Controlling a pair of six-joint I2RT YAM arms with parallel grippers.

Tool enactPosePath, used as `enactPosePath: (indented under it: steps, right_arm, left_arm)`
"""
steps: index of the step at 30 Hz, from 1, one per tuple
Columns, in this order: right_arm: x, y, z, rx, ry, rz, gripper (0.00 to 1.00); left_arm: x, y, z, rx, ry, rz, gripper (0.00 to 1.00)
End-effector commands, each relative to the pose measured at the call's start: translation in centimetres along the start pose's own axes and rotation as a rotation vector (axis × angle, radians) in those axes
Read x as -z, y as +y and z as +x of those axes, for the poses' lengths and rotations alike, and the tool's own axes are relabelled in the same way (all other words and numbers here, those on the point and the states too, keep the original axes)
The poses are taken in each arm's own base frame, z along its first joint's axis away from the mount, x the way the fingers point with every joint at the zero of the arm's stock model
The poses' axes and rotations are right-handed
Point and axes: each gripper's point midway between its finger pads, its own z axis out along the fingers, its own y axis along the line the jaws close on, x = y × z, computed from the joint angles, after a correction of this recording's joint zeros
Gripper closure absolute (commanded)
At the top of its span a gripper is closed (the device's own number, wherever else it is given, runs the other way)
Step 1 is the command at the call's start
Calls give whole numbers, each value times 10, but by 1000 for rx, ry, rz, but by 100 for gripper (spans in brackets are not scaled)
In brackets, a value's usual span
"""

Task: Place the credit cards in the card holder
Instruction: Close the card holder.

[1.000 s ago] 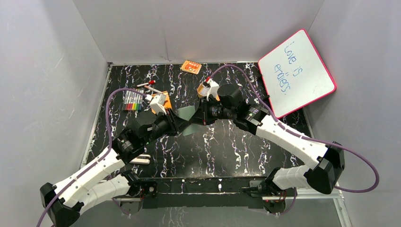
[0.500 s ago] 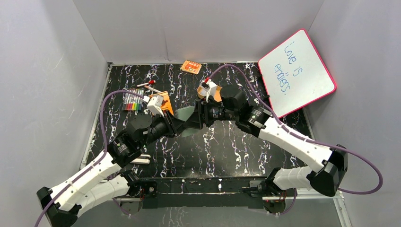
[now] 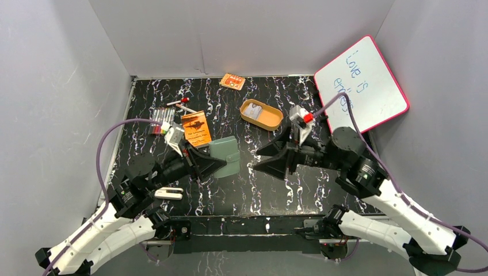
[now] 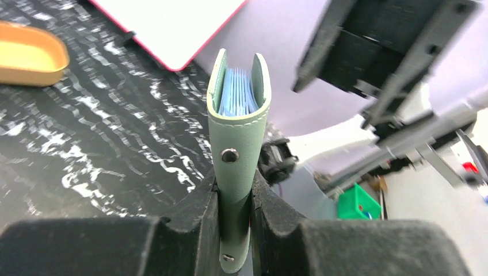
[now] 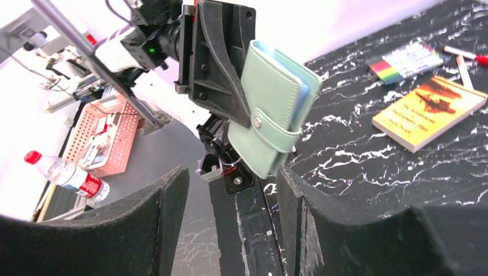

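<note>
The left gripper [image 3: 216, 163] pinches one end of the small sage-green folding wallet [image 3: 225, 155] and holds it up off the black marbled table [image 3: 276, 190]. I think it could twist or slip out if the right gripper [image 3: 254, 161], partly open with nothing in it and just beside the wallet, bumps it. The wallet is folded, its snap tab [image 5: 275, 135] looks done up, and pale blue plastic pockets [image 4: 237, 95] peek out, so nothing can go in yet.

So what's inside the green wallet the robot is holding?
Between the covers of the card holder, clamped in the left gripper, show the edges of pale blue plastic pockets. Whether any card sits in them is hidden by the covers.
</note>
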Motion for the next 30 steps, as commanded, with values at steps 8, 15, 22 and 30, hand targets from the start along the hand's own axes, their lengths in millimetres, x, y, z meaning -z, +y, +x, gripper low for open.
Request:
enactPosePath:
  steps: [8,15,22,30]
  right_arm:
    - [0,44,-21,9,-175,-282,31]
    - [1,56,-25,-20,-147,-342,31]
    - [-2,57,-21,-45,-130,-362,38]
    - [-8,54,-21,-80,-121,-359,59]
  left_arm:
    - [27,-93,4,-137,77,527,100]
    - [23,-97,2,-128,65,557,100]
    - [16,-95,5,-108,92,554,100]
    - [10,-87,8,-90,103,512,100]
